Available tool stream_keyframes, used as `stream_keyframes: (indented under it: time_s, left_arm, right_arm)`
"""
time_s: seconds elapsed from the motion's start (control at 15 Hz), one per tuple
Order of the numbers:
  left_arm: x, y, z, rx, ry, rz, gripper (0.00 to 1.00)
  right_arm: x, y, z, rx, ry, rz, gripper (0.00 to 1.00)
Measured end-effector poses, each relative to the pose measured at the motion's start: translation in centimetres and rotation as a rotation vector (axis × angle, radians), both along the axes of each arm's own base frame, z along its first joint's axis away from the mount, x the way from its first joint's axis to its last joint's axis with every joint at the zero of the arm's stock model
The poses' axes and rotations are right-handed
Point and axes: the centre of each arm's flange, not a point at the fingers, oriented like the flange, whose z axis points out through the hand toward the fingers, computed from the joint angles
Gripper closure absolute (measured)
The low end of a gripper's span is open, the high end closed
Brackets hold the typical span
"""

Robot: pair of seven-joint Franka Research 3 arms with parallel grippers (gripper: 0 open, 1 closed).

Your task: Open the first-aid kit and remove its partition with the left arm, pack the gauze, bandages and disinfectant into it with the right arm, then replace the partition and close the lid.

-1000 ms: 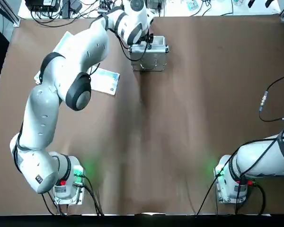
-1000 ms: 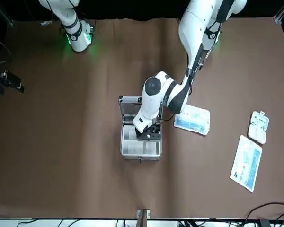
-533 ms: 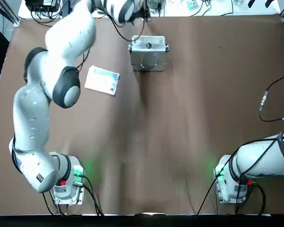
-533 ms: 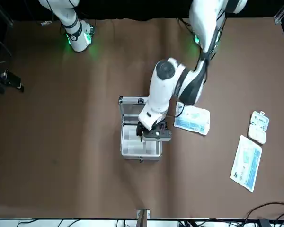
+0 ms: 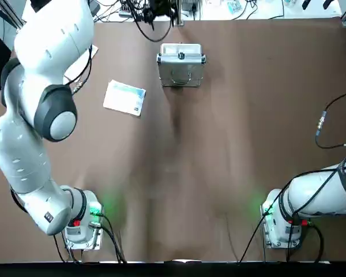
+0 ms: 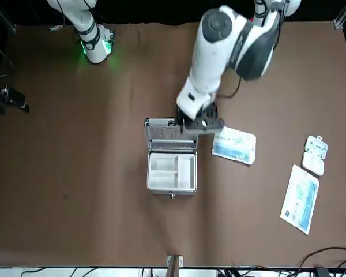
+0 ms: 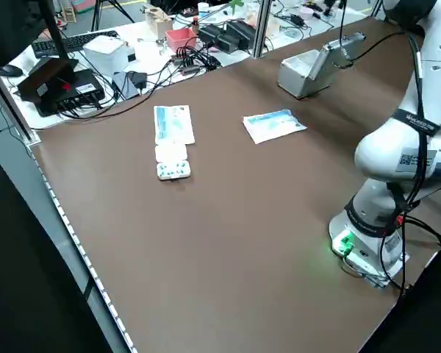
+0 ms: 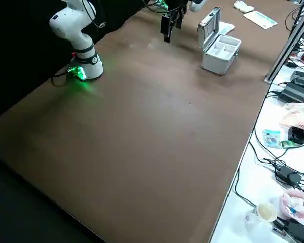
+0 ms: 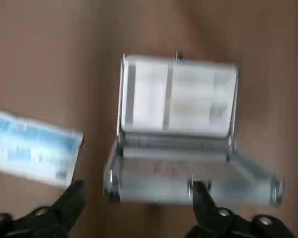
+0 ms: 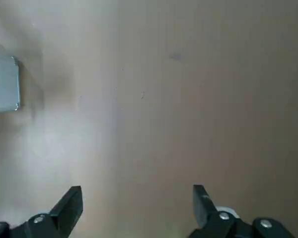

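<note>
The table (image 5: 230, 144) carries everything. In the top view the left arm (image 5: 43, 109) fills the 9-to-11 o'clock side, and the right arm (image 5: 320, 193) sits parked at 4 o'clock.

The first-aid kit (image 6: 171, 161) stands at 12 o'clock, its lid (image 6: 163, 131) upright and the partition (image 6: 172, 172) not yet removed — the cream tray sits inside the case.

The left gripper (image 6: 200, 122) hangs above the lid's edge, jaws spread and empty. The right gripper (image 10: 137, 210) is also spread, over bare table.

A blue-printed packet (image 6: 234, 145) lies just beside the case at 11 o'clock.

To do this step well, I judge the gripper should come down square over a tray divider or wall, pinch it and lift straight up — clear of the lid.
</note>
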Motion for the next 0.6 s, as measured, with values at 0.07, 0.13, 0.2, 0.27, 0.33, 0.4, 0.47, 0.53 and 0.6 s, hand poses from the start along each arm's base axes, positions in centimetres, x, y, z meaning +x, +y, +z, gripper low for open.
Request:
stream_keyframes:
  time_s: [0.07,0.13,0.2,0.27,0.33,0.4,0.47,0.53,0.6]
  left_arm:
    - [-1.9,-0.7,-0.1,0.02,0.07,-0.022,0.12]
    - [-3.7,-1.2,-0.4,0.046,0.145,-0.045,0.22]
    - [-5.2,-1.7,-0.9,0.075,0.211,-0.065,0.32]
    - [-7.1,-2.5,-2.0,0.108,0.282,-0.085,0.51]
    - [-7.4,-2.9,-3.0,0.119,0.301,-0.08,0.6]
    - [-7.5,-3.3,-4.4,0.133,0.319,-0.068,0.69]
    - [-7.2,-3.8,-6.2,0.141,0.329,-0.056,0.78]
    - [-6.6,-4.4,-8.1,0.138,0.33,-0.047,0.87]
    - [-5.9,-5.0,-10.1,0.129,0.325,-0.04,0.96]
  right_arm:
    - [0.0,0.0,0.0,0.0,0.0,0.0,0.02]
    - [0.0,0.0,0.0,0.0,0.0,0.0,0.02]
    - [0.0,0.0,0.0,0.0,0.0,0.0,0.02]
    - [0.0,0.0,0.0,0.0,0.0,0.0,0.02]
    - [0.0,0.0,0.0,0.0,0.0,0.0,0.02]
    - [0.0,0.0,0.0,0.0,0.001,0.0,0.02]
    - [0.0,-0.1,0.0,0.0,0.001,-0.001,0.02]
    - [0.0,-0.1,0.0,0.0,0.001,-0.001,0.02]
    - [0.0,-0.1,0.0,0.0,0.001,-0.002,0.02]
